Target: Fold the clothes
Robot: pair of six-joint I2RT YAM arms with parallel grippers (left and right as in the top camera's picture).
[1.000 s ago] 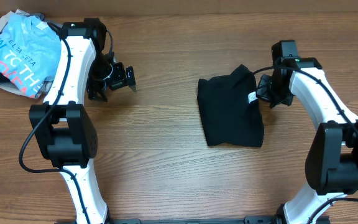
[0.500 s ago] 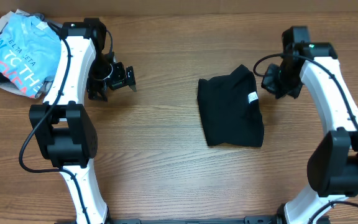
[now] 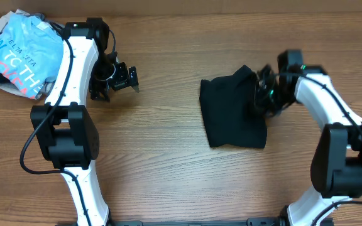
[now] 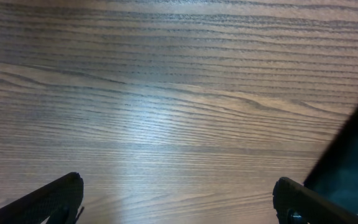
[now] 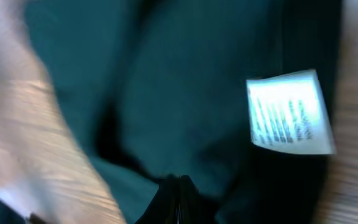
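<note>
Now the right gripper [image 3: 261, 100] has swung back onto the right edge of the black shirt [image 3: 231, 116], fingers pressed together. Folded, the shirt lies right of the middle of the table [image 3: 162, 163]. Toward the far left corner the left gripper [image 3: 121, 76] hangs spread wide.

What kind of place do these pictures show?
Probably a robotics test bench, not a home: a left arm and a right arm stand at a wooden table, a folded black T-shirt lies on it, and a light blue T-shirt tops a garment pile in the corner.
</note>
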